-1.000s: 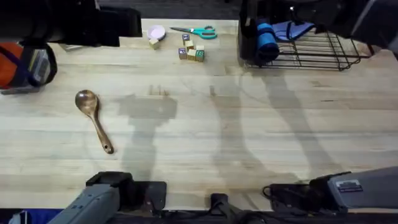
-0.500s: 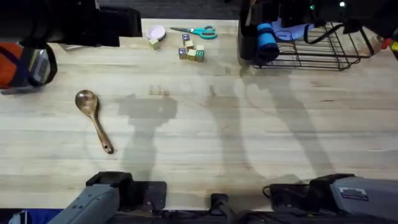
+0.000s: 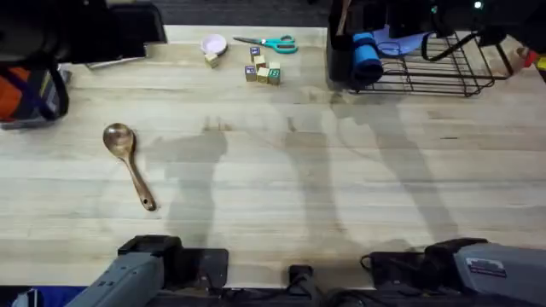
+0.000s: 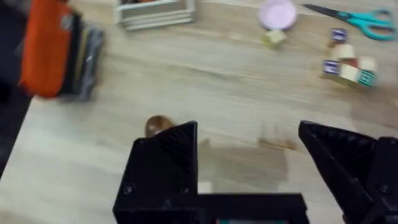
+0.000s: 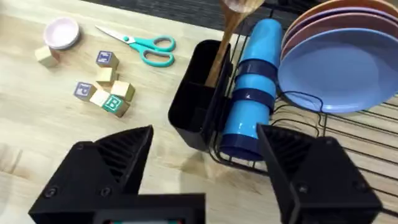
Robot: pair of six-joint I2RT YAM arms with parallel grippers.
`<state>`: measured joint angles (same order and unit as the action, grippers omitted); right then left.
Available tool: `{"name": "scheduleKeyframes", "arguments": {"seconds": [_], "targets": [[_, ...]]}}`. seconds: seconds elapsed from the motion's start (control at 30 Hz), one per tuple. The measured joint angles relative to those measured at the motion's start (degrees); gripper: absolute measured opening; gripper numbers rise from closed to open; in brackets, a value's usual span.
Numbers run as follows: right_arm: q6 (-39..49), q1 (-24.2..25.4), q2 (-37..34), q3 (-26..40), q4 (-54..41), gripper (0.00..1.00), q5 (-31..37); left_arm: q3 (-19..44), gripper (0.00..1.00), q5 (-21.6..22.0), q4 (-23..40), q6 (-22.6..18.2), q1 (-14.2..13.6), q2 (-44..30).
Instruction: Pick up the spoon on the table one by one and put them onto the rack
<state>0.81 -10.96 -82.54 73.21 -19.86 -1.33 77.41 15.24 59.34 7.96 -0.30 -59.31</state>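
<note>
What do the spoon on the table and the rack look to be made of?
The spoon looks like brown wood with a glossy finish: its round bowl catches a highlight. The rack looks like thin black wire, probably coated metal, with a solid black utensil holder at one end, possibly plastic; the look leaves that open.

Teal-handled scissors (image 3: 271, 43) lie at the far edge, blades pointing left. Just left of them sits a small round pink dish (image 3: 213, 43), with a single tan wooden block (image 3: 210, 60) touching its near side. A cluster of small wooden letter blocks (image 3: 262, 71) sits just in front of the scissors; one has a green face, two have blue faces. An orange and black object (image 3: 30, 92) rests at the far left edge. A stack of blue cups lies on its side beside stacked plates, the front one blue (image 5: 333, 65), with pink and orange rims behind.
</note>
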Motion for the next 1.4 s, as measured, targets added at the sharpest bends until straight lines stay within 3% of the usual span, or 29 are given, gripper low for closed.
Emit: {"name": "scheduleKeyframes", "arguments": {"seconds": [0.2, 0.3, 0.33, 0.47, 0.6, 1.1, 1.27, 1.4], "targets": [[0.0, 0.0, 0.0, 0.0, 0.0, 0.996, 0.0, 0.0, 0.993, 7.4, 3.7, 7.6, 1.5, 0.0], [0.0, 0.0, 0.0, 0.0, 0.0, 0.997, 0.0, 0.0, 0.993, 8.8, 5.8, 11.4, 4.7, 0.0], [0.0, 0.0, 0.0, 0.0, 0.0, 0.997, 0.0, 0.0, 0.993, 9.6, 7.9, 15.1, 10.0, 0.0], [0.0, 0.0, 0.0, 0.0, 0.0, 0.995, 0.0, 0.0, 0.993, 9.9, 8.6, 16.7, 14.3, 0.0], [0.0, 0.0, 0.0, 0.0, 0.0, 0.997, 0.0, 0.0, 0.993, 9.9, 9.2, 17.4, 16.9, 0.0], [0.0, 0.0, 0.0, 0.0, 0.0, 0.996, 0.0, -0.4, 0.992, 6.8, 14.7, 18.5, 17.5, -8.1], [0.0, 0.0, 0.0, 0.0, 0.0, 0.996, 0.0, -6.3, 0.991, 6.8, 12.6, 20.4, 17.5, -8.5], [0.0, 0.0, 0.0, 0.0, 0.0, 0.996, 0.0, -12.8, 0.992, 6.8, 7.3, 20.6, 17.7, -8.5]]}}
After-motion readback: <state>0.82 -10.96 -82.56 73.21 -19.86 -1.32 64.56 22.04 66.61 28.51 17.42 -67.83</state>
